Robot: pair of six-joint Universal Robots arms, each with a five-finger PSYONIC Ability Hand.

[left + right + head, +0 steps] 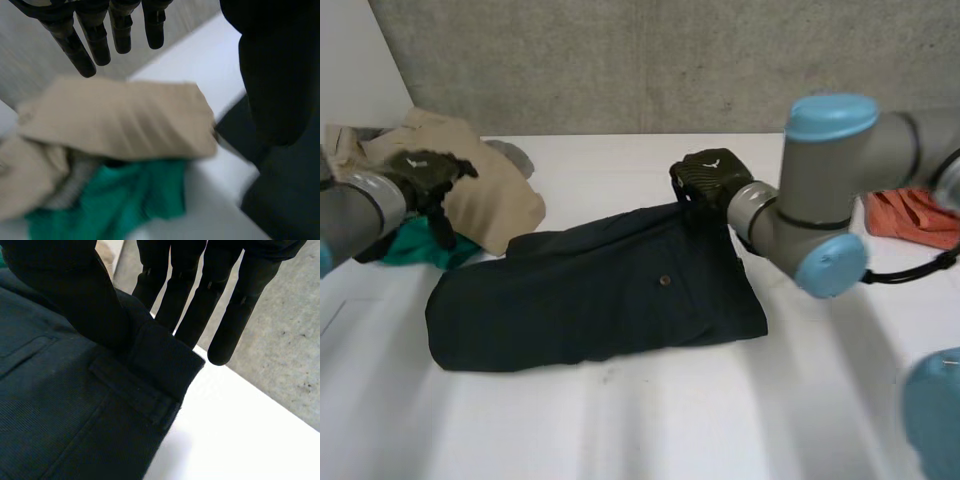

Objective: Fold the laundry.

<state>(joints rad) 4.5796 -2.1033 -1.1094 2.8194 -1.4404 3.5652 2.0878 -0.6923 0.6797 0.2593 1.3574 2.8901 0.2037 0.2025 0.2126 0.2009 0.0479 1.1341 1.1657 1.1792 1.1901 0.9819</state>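
Head view: my right hand [710,176] pinches the dark trousers [600,295] I judge half-folded, left hand [422,167] open, far-left pile [492,200] unfolded.

One white bench [620,420] carries at least five pieces of laundry: one pair of dark trousers [590,290], one beige garment [485,195], one green cloth [415,248], one grey cloth and one orange cloth [915,217]. Two black hands are there: one left hand [420,170], one right hand [710,178].
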